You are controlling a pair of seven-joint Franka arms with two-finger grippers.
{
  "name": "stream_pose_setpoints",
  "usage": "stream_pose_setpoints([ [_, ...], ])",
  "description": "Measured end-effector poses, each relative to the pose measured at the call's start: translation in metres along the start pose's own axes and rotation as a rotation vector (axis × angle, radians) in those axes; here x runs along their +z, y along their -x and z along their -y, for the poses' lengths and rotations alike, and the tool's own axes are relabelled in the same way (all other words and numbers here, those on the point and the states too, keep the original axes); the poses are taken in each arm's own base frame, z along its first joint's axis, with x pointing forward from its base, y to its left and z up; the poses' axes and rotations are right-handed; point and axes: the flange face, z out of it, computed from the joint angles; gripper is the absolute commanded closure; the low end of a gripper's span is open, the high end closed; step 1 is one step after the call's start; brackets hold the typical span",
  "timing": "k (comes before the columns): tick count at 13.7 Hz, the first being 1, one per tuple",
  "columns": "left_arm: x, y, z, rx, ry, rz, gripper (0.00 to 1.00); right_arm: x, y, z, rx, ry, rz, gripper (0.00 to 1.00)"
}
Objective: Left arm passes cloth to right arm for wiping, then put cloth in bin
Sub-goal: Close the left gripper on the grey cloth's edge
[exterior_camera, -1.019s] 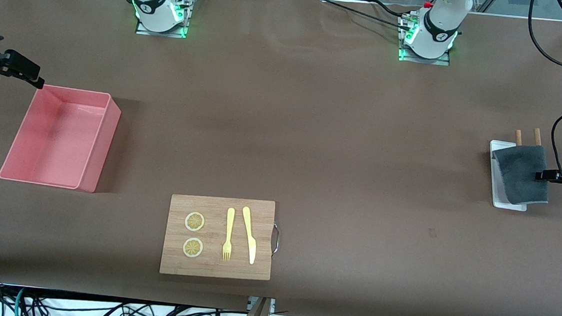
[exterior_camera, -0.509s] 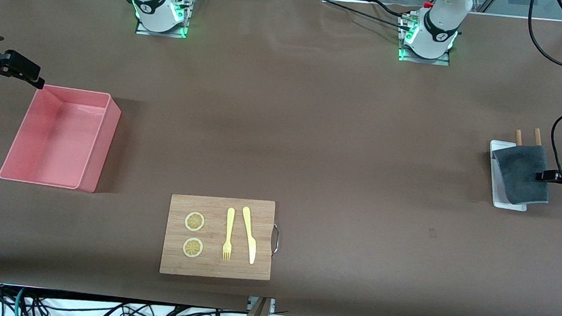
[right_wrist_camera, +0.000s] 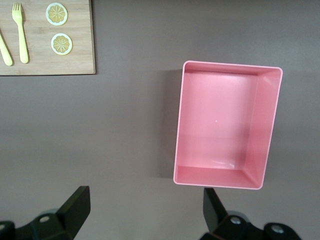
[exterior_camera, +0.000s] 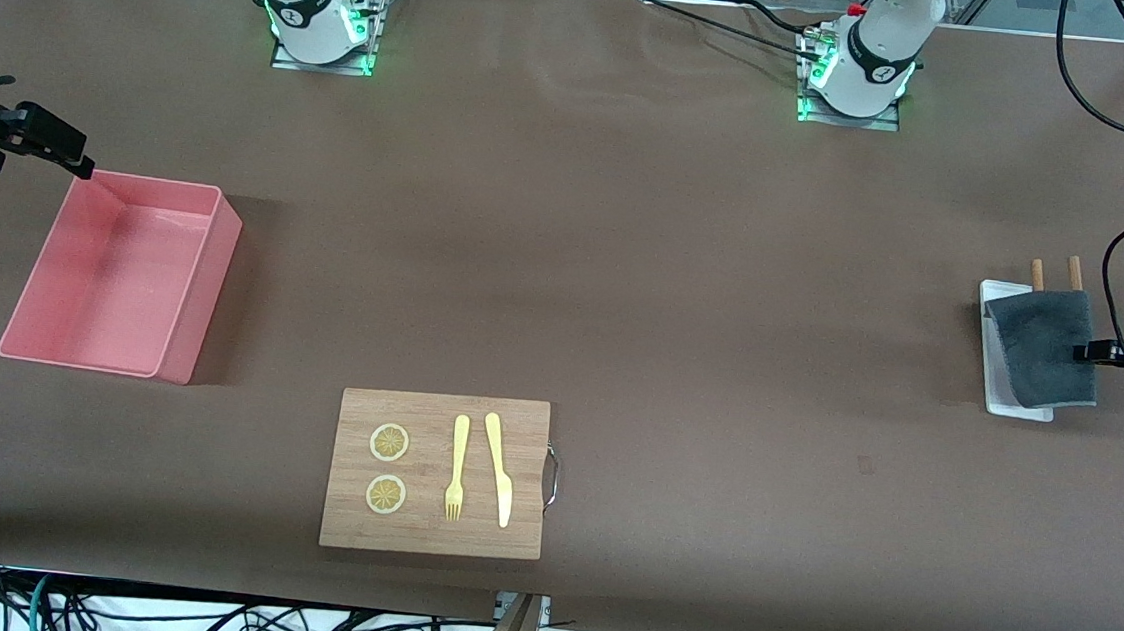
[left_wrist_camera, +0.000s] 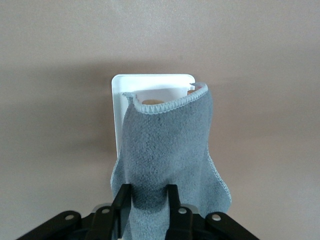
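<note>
On the white tray (exterior_camera: 990, 384), left tool (left_wrist_camera: 148, 196) closing on cloth (left_wrist_camera: 167, 145), right tool (right_wrist_camera: 145, 202) wide above bin (right_wrist_camera: 227, 122).

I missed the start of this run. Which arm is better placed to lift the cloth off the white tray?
Left. The left gripper is closing on the cloth on the tray, while the right gripper hangs open beside the bin.

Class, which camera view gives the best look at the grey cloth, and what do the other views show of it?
The left wrist view: the cloth sits in the lower middle of the frame, between the closing left end effector fingers over the white tray. The front view shows the cloth small, draped on the tray at the left arm's end. The right wrist view misses it.
</note>
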Motion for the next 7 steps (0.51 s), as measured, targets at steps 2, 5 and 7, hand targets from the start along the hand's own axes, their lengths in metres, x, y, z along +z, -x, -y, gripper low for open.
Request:
stream_pose_setpoints([
  [2,0.0,0.0,0.0,0.0,0.0,0.0,0.82,0.0,0.0,0.0,0.001,0.0,0.0,0.0],
  [5,-0.0005,-0.0005,-0.0008,0.002,0.0,-0.001,0.99,0.0,0.0,0.0,0.002,0.0,0.0,0.0],
  [7,-0.0081,-0.0008,-0.0018,0.002,-0.003,-0.011,1.0,0.0001,0.0,0.0,0.002,0.0,0.0,0.0],
])
